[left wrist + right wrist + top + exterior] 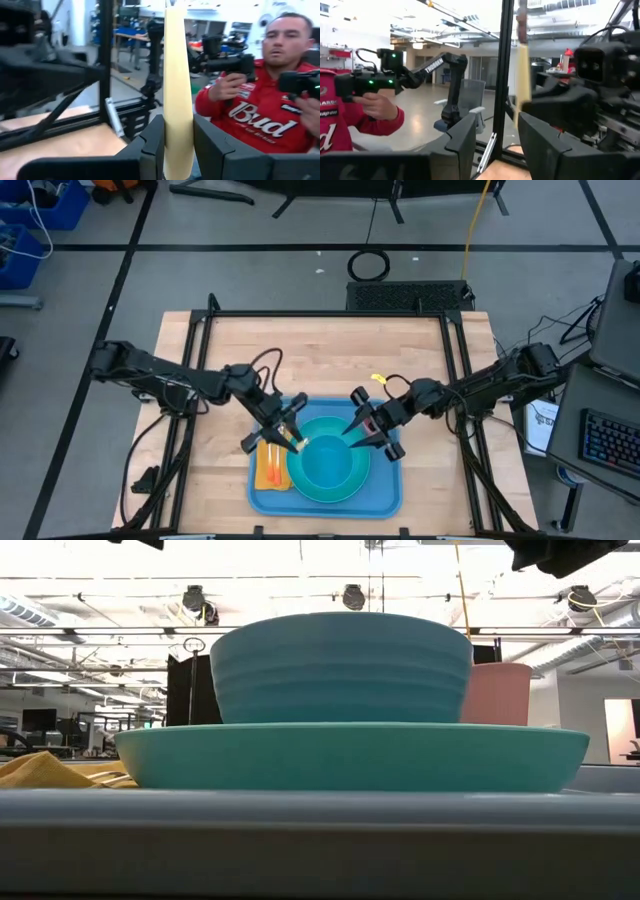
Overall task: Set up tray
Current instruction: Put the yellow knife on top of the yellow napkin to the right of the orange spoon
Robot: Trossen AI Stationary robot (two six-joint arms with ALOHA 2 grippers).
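low view shows pink cup (497, 693)

Blue tray (385, 498); turquoise plate (303, 480) and bowl (330, 438); yellow-orange napkin (268, 474); pink cup (498, 693); pale wood surface (320, 355).

You've got the blue rimmed tray (385, 498) flat at the table's near edge, apparently holding 1 plate.

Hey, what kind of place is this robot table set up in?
Probably a robotics lab or workshop, not a home. The wooden table stands on a bare floor with cables, a keyboard sits beside it, and a person in the room behind holds handheld control devices under exposed ceiling ducts.
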